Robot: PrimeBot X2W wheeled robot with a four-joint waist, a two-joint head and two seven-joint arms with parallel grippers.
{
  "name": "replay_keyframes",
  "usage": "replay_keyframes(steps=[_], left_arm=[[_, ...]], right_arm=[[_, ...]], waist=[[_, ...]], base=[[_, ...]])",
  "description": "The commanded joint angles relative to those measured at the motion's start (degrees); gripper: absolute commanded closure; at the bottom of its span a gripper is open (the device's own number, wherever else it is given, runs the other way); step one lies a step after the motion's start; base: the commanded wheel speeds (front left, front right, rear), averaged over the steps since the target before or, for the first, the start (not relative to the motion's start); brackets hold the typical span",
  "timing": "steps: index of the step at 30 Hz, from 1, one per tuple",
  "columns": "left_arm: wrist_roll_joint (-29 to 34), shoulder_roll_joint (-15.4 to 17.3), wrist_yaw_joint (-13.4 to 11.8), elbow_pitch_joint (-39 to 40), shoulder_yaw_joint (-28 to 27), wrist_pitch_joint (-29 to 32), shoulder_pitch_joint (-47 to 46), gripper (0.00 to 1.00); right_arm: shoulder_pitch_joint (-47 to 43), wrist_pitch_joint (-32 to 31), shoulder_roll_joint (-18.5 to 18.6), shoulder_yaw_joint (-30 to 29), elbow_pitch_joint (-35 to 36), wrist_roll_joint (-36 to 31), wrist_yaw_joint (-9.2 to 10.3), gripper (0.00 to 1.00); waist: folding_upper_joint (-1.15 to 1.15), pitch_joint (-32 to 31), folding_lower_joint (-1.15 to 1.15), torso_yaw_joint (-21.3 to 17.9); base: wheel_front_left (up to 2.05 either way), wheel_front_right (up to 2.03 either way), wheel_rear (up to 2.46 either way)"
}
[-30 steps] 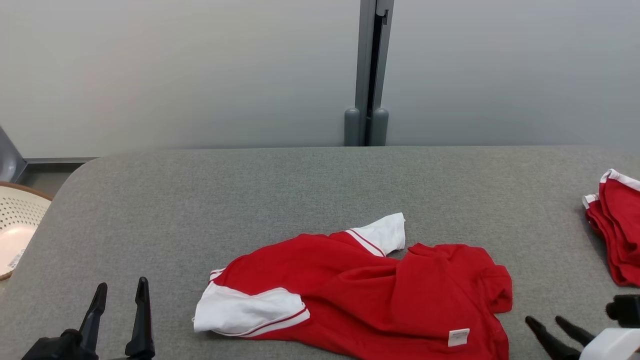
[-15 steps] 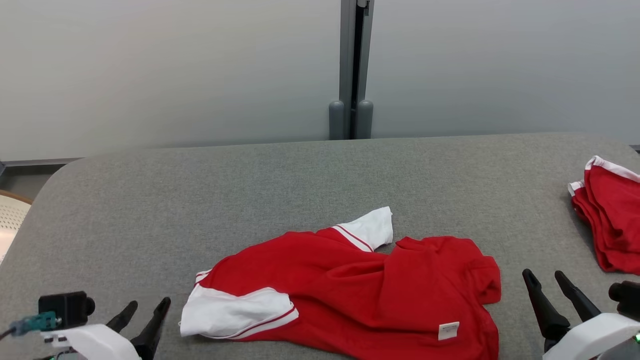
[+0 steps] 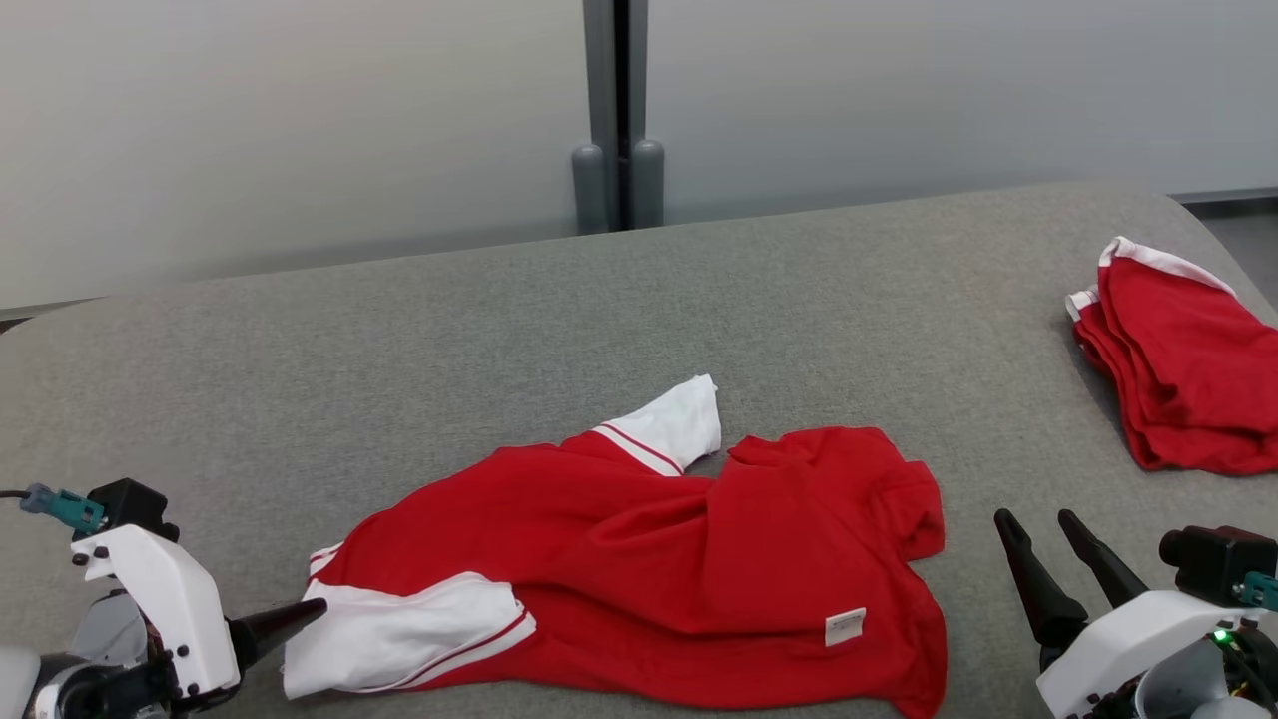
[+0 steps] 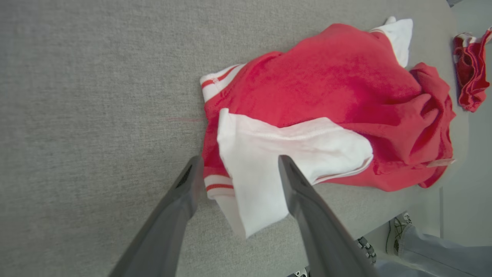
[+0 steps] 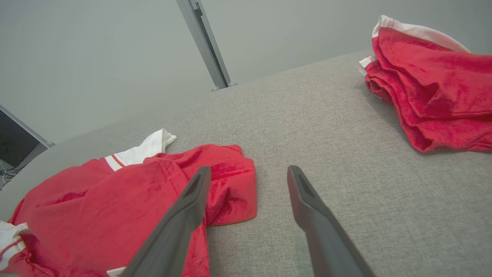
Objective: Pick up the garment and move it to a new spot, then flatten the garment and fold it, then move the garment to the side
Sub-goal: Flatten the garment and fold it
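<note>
The garment [image 3: 639, 559] is a red shirt with white sleeves, lying crumpled on the grey table [image 3: 399, 350] near its front edge. My left gripper [image 3: 310, 611] sits at the shirt's left end and points at the near white sleeve [image 4: 269, 154]. In the left wrist view the left gripper [image 4: 240, 161] is open, its fingers spread over that sleeve's end with nothing clamped. My right gripper [image 3: 1038, 524] is open just right of the shirt. In the right wrist view the right gripper [image 5: 250, 170] points past the shirt's red corner [image 5: 230, 192], apart from it.
A pile of folded red and white garments [image 3: 1178, 369] lies at the table's far right edge. A grey post [image 3: 617, 110] stands behind the table against a pale wall. A person's shoe [image 4: 398, 232] and trouser leg show below the table's edge.
The head camera has swung right, shifting the whole picture left. My left gripper has turned in toward the white sleeve. My right gripper has risen further into view, still open.
</note>
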State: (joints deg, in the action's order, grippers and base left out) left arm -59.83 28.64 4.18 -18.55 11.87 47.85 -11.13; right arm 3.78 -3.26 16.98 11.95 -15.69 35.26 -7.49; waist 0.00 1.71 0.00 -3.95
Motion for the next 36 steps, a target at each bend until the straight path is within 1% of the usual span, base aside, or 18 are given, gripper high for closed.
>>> replay_keyframes(steps=[1, 7, 13, 14, 15, 17, 18, 19, 20, 21, 26, 31, 36], left_arm=[[-0.70, 0.65, 0.09, -1.33, -0.33, 1.12, -1.68, 0.00], [-1.36, 1.41, -0.34, -6.12, 0.54, 4.99, -4.71, 0.00], [-1.34, 1.96, 0.29, -7.44, 1.01, 5.92, -5.95, 0.00], [-1.23, 1.92, 0.38, -7.57, 1.04, 5.68, -6.19, 0.01], [-1.24, 1.83, 0.52, -7.77, 1.08, 5.67, -6.23, 0.05], [-0.93, 1.77, 0.79, -8.28, 1.40, 5.35, -6.32, 0.45], [-0.57, 1.86, 0.82, -8.52, 1.57, 5.08, -6.53, 0.50], [-0.39, 1.83, 0.89, -8.78, 1.71, 4.89, -6.75, 0.63], [-0.37, 1.71, 1.04, -9.03, 1.78, 4.69, -6.94, 0.78], [-0.58, 1.52, 1.21, -9.26, 1.83, 4.68, -7.13, 1.00], [-1.27, 0.83, 1.79, -10.32, 2.15, 4.46, -7.52, 1.00], [-2.45, 0.64, 2.45, -9.95, 2.24, 4.56, -7.43, 1.00], [-4.87, 0.80, 2.96, -7.06, 3.07, 7.42, -5.07, 1.00]], right_arm=[[0.90, 0.45, -0.03, 0.41, -0.38, 0.00, 0.00, 0.00], [2.19, 0.87, -0.14, 1.37, -1.75, 0.56, 0.00, 0.00], [2.34, 1.36, -0.06, 1.78, -2.83, 0.73, 0.00, 0.00], [2.39, 1.45, -0.09, 1.83, -3.00, 0.75, 0.00, 0.00], [2.50, 1.46, -0.15, 1.93, -3.14, 0.78, 0.00, 0.00], [2.90, 1.48, -0.31, 2.12, -3.37, 0.89, 0.00, 0.00], [3.07, 1.41, -0.35, 2.28, -3.46, 0.93, 0.00, 0.00], [3.19, 1.36, -0.32, 2.41, -3.56, 0.96, 0.00, 0.00], [3.29, 1.38, -0.27, 2.50, -3.72, 1.00, 0.00, 0.00], [3.33, 1.40, -0.21, 2.56, -3.83, 1.08, 0.00, 0.00], [3.31, 1.38, 0.10, 2.68, -4.50, 1.32, 0.00, 0.00], [2.56, 1.19, 0.12, 2.64, -5.18, 1.48, 0.00, 0.00], [1.63, 1.00, 0.19, 2.49, -5.90, 1.59, 0.00, 0.00]], waist=[[0.00, 1.48, 0.00, -1.74], [0.00, 2.56, 0.00, -3.74], [0.00, 2.73, 0.00, -4.08], [0.00, 2.74, 0.00, -4.07], [0.00, 2.74, 0.00, -4.04], [0.00, 2.78, 0.00, -3.91], [0.00, 2.83, 0.00, -3.83], [0.00, 2.88, 0.00, -3.74], [0.00, 2.90, 0.00, -3.64], [0.00, 2.92, 0.00, -3.54], [0.00, 2.63, 0.00, -2.98], [0.00, 1.03, 0.00, -2.05], [0.00, -1.72, 0.00, -0.58]], base=[[0.00, 0.00, 0.00], [0.00, 0.00, 0.00], [0.00, 0.00, 0.00], [0.00, 0.00, 0.00], [0.00, 0.00, 0.00], [0.00, 0.00, 0.00], [0.00, 0.00, 0.00], [0.00, 0.00, 0.00], [0.00, 0.00, 0.00], [0.00, 0.00, 0.00], [0.00, 0.00, 0.00], [0.00, 0.00, 0.00], [0.00, 0.00, 0.00]])
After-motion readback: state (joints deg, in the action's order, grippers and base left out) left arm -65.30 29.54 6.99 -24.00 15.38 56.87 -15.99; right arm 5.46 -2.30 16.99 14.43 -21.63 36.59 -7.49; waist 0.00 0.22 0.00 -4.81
